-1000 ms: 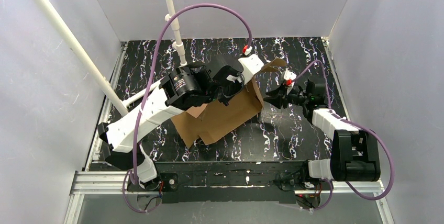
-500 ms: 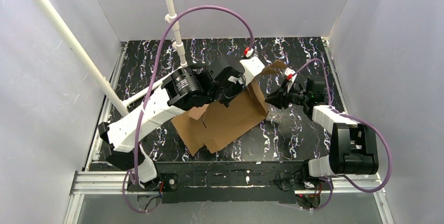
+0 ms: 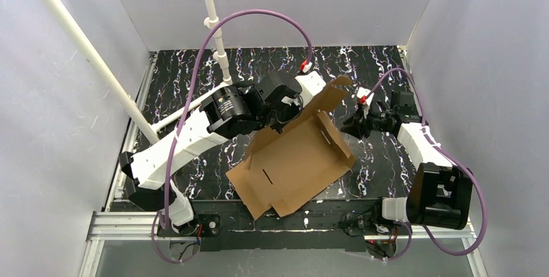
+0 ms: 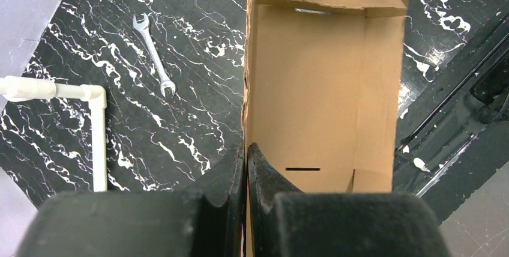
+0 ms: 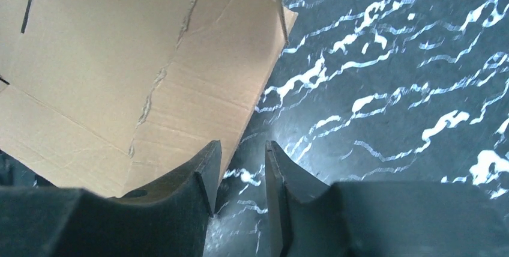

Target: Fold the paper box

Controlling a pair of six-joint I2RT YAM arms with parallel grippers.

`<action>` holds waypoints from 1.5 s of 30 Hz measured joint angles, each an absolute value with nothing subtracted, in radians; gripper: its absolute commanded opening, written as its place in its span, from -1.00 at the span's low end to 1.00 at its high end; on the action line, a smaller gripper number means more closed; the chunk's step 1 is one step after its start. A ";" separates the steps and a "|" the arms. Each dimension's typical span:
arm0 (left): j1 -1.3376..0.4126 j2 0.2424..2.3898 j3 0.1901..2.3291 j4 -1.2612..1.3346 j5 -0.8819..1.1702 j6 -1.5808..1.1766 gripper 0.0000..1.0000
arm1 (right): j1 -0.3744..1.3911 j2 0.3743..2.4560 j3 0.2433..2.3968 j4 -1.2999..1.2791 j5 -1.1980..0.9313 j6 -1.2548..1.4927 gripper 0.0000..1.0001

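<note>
The paper box (image 3: 294,164) is a brown corrugated sheet with raised flaps and a slot, held tilted above the middle of the black marbled table. My left gripper (image 3: 292,110) is shut on its far edge; in the left wrist view the two fingers (image 4: 246,164) pinch the cardboard wall (image 4: 318,89) edge-on. My right gripper (image 3: 347,126) is open and empty beside the box's right flap, apart from it. In the right wrist view its gripper (image 5: 240,170) hangs over the table with the box (image 5: 120,71) to its left.
A small wrench (image 4: 154,53) lies on the table behind the box, seen only in the left wrist view. A white pipe frame (image 3: 213,18) stands at the back left. Grey walls close in the table on three sides.
The box has swung round and toward the near edge, so its open inner face now shows from above. The right gripper has drawn back to the right, away from the box.
</note>
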State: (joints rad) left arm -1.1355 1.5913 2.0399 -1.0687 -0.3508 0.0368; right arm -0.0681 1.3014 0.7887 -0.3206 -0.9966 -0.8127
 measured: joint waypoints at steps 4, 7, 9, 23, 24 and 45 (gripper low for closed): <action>-1.135 1.584 2.021 -1.047 -0.355 0.036 -1.00 | -0.109 1.323 0.825 -0.493 -1.006 -0.899 -0.16; -1.135 1.570 1.985 -1.029 -0.367 0.033 -1.00 | -0.119 1.343 0.854 -0.617 -1.009 -0.973 -0.14; -1.135 1.559 1.956 -1.019 -0.382 0.029 -1.00 | -0.123 1.344 0.859 -0.685 -1.005 -1.003 -0.12; -1.030 1.473 1.738 -0.911 -0.451 -0.099 -1.00 | -0.138 1.282 0.955 -0.808 -0.889 -0.921 0.14; -1.021 1.468 1.726 -0.905 -0.451 -0.107 -1.00 | -0.138 1.284 0.952 -0.807 -0.880 -0.907 0.14; -0.905 1.274 1.417 -0.719 -0.383 -0.319 -1.00 | -0.157 1.435 0.731 -0.208 -0.683 -0.185 0.36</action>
State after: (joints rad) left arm -0.9054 1.2743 1.4174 -0.7185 -0.3828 -0.3191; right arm -0.1566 1.4353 0.7315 -0.2085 -0.6834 -0.1848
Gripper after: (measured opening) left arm 0.013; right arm 0.677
